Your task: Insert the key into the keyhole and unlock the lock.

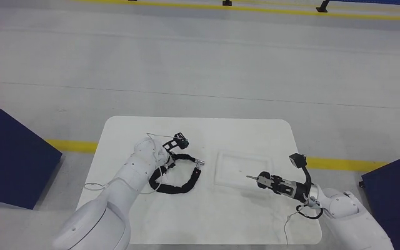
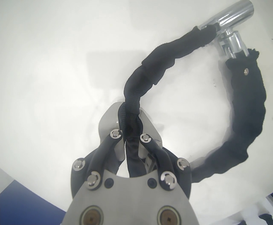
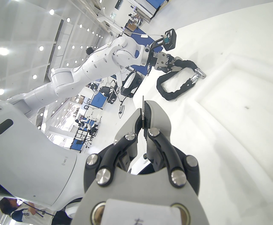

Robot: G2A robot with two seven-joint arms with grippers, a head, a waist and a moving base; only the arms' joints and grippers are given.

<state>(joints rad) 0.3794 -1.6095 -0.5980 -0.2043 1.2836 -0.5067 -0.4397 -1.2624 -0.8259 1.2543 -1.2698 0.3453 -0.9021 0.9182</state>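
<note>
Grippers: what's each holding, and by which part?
Left gripper: lock, by its black sleeve. Right gripper: key, by its rear, tip sticking out.

Top view looks down — low wrist views share the lock (image 2: 247, 102).

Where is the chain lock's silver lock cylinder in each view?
Top view: lock cylinder near the middle of the table, at the right end of the chain.
Left wrist view: cylinder where both chain ends meet, far from the left end effector.
Right wrist view: cylinder beyond the key.
Shared landmark: the black chain.
</note>
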